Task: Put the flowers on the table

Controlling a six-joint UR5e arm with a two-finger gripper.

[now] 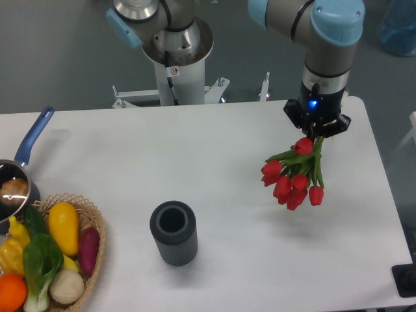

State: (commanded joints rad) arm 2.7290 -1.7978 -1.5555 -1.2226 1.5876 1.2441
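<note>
A bunch of red tulips (294,180) with green stems hangs blooms-down from my gripper (317,134), above the right part of the white table (214,162). The gripper is shut on the stem ends, and the blooms hang clear of the tabletop. The fingertips are mostly hidden behind the stems and the gripper body. A dark grey ribbed vase (173,233) stands upright and empty at the table's front middle, well to the left of the flowers.
A wicker basket (91,221) with vegetables and fruit sits at the front left corner. A pan with a blue handle (32,138) lies at the left edge. The robot's base (175,58) stands behind the table.
</note>
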